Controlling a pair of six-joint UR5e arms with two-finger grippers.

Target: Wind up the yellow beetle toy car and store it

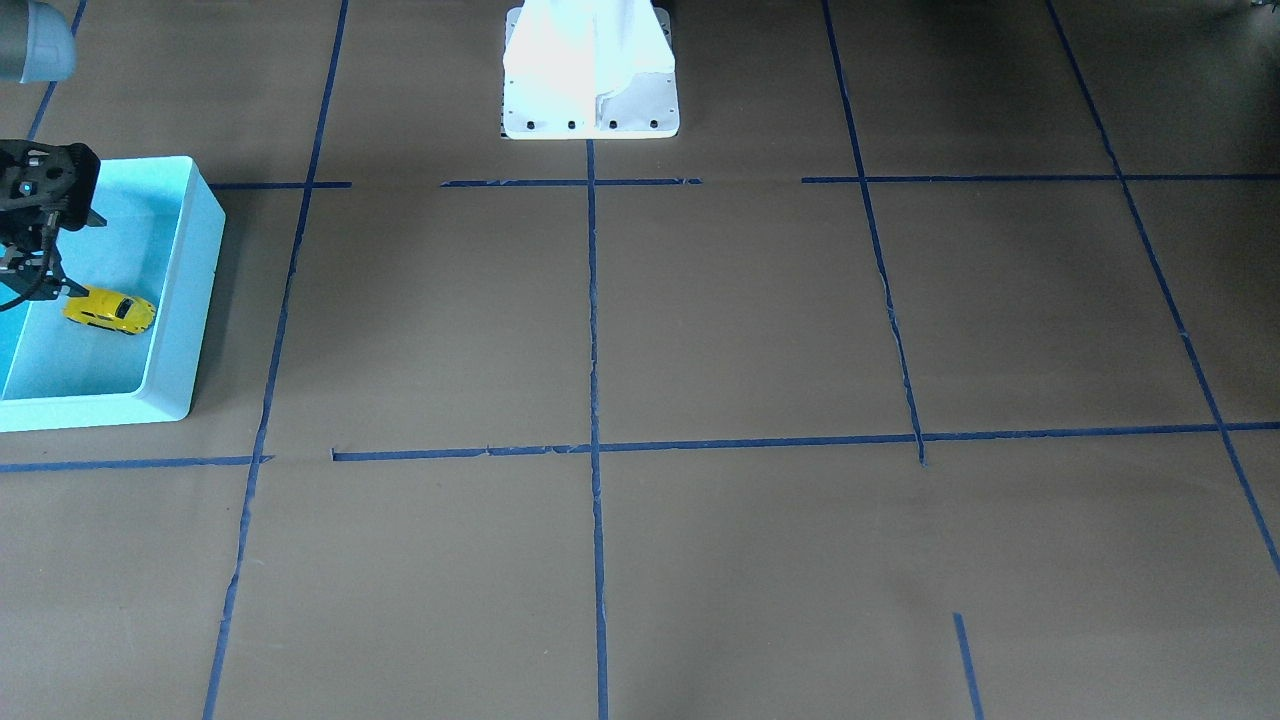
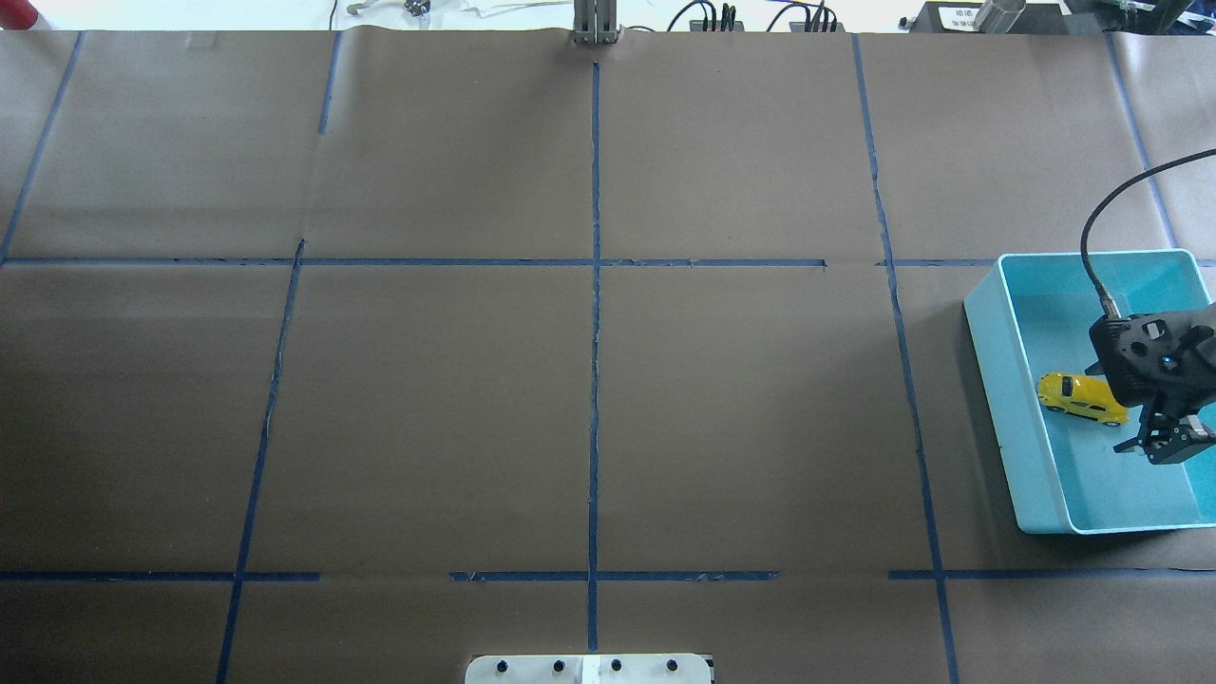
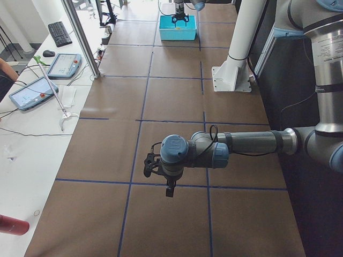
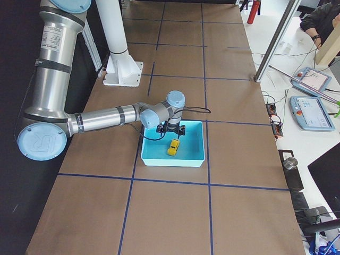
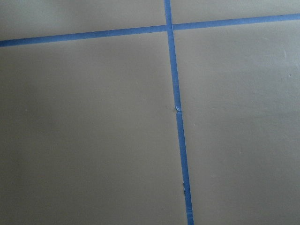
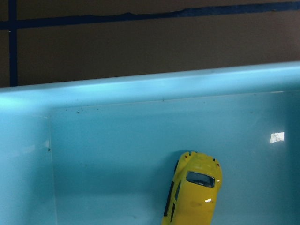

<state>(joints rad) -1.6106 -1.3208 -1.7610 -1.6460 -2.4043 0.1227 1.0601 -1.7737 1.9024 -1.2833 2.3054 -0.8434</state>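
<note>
The yellow beetle toy car (image 1: 110, 310) lies on the floor of the turquoise bin (image 1: 185, 300), near the bin's wall on the table's middle side. It also shows in the overhead view (image 2: 1078, 397) and in the right wrist view (image 6: 193, 194). My right gripper (image 2: 1167, 446) hangs over the bin beside the car, open and empty, apart from the car. My left gripper (image 3: 167, 190) hovers over bare table far from the bin; it shows only in the exterior left view, and it is open.
The bin (image 2: 997, 380) stands at the table's right end. Brown paper with blue tape lines (image 2: 595, 380) covers the table. The white robot base (image 1: 590, 90) stands at the robot's edge. Tablets (image 3: 32, 91) and cables lie on the side bench.
</note>
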